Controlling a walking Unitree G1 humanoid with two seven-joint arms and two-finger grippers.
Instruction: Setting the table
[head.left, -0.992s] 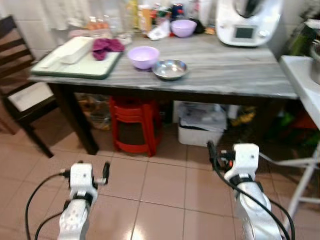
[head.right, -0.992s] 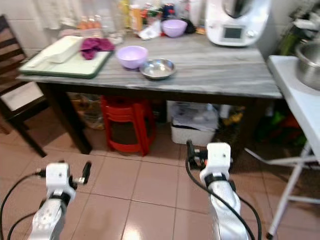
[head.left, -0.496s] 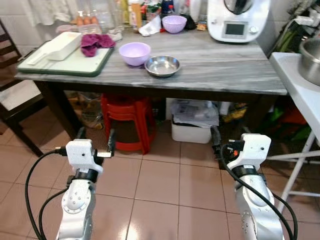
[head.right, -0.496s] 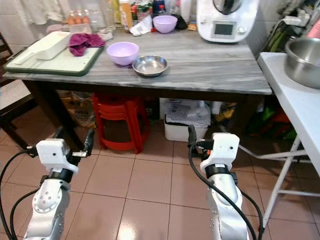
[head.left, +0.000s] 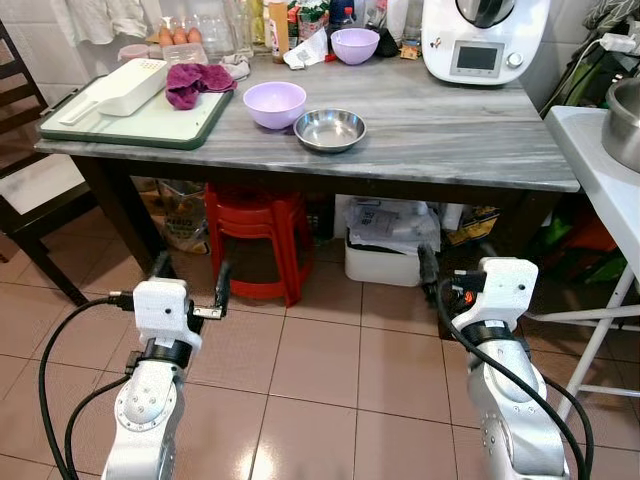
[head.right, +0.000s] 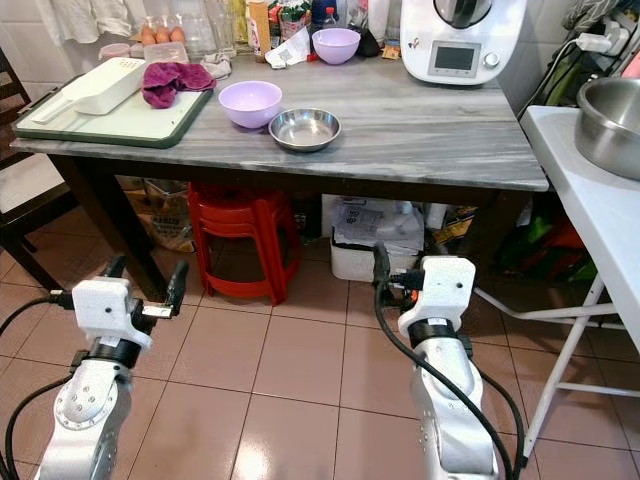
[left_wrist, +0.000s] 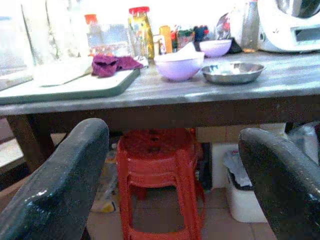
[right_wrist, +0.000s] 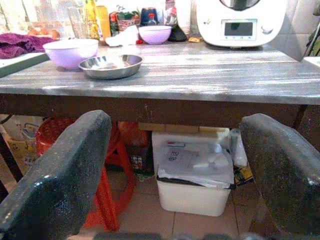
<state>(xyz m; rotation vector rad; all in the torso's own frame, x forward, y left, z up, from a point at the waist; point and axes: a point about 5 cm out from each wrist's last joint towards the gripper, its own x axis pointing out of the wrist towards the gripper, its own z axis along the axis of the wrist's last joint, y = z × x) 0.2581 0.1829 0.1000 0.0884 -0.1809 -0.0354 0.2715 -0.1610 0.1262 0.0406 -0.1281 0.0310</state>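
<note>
A lilac bowl (head.left: 275, 103) and a steel bowl (head.left: 330, 129) sit side by side on the grey desk (head.left: 470, 140). In front of its edge, the left gripper (head.left: 190, 283) and right gripper (head.left: 455, 272) hang over the tiled floor (head.left: 320, 370), jaws wide and empty.

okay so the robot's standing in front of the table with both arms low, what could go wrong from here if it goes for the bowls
1. The lilac bowl and steel bowl sit close together; a reach for one may knock the other.
2. Both open grippers, left and right, hang in front of the table edge, a little higher than the top; dipping on the way forward could strike it.
3. The red stool and white bin under the table could block a step closer.
</note>
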